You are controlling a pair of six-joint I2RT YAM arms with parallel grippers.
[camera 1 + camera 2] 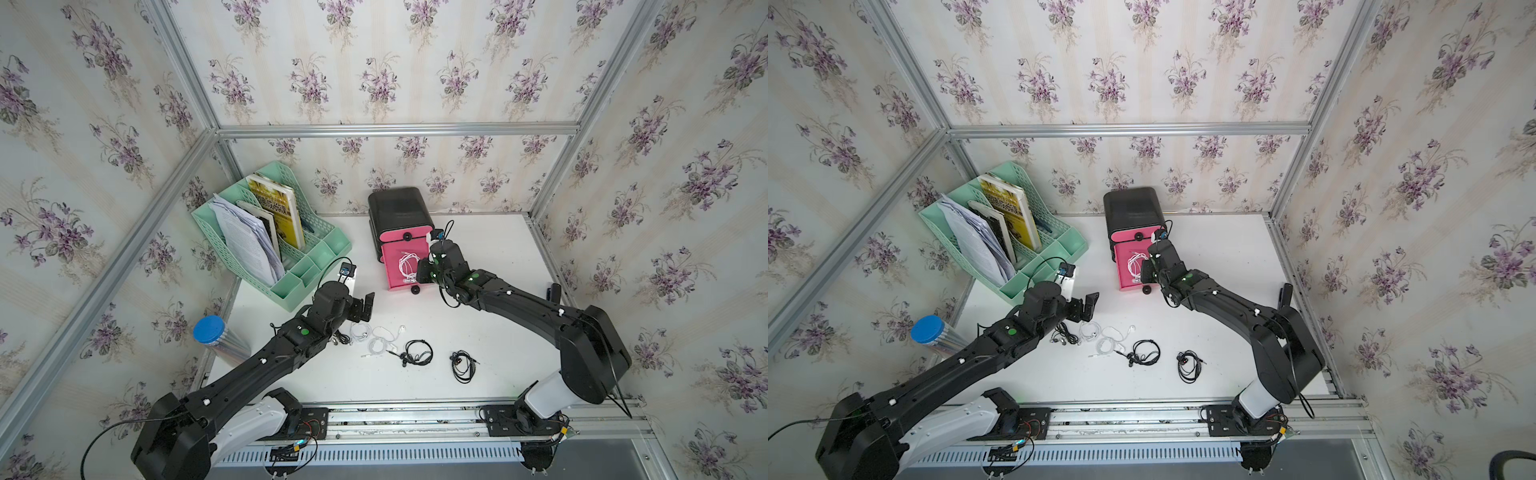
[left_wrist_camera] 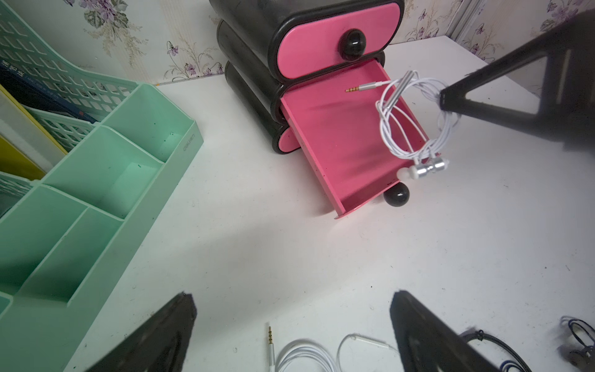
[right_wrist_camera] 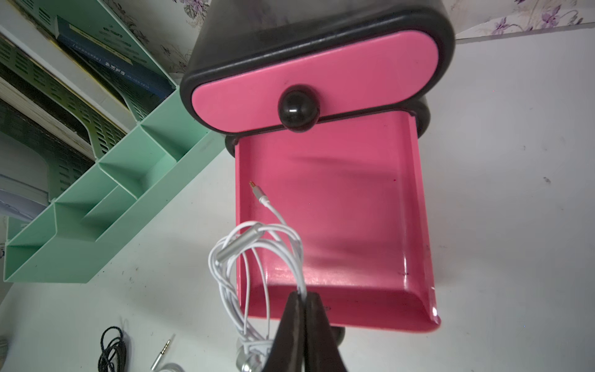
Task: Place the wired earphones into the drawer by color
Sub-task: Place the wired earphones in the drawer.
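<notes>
right gripper pinching white earphones, coil dangling from its tips above open pink drawer, left gripper spread wide, loose earphones on table just below it

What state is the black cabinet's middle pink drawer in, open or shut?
Open: the middle pink drawer juts out beneath the shut top pink drawer, its floor exposed.
</notes>
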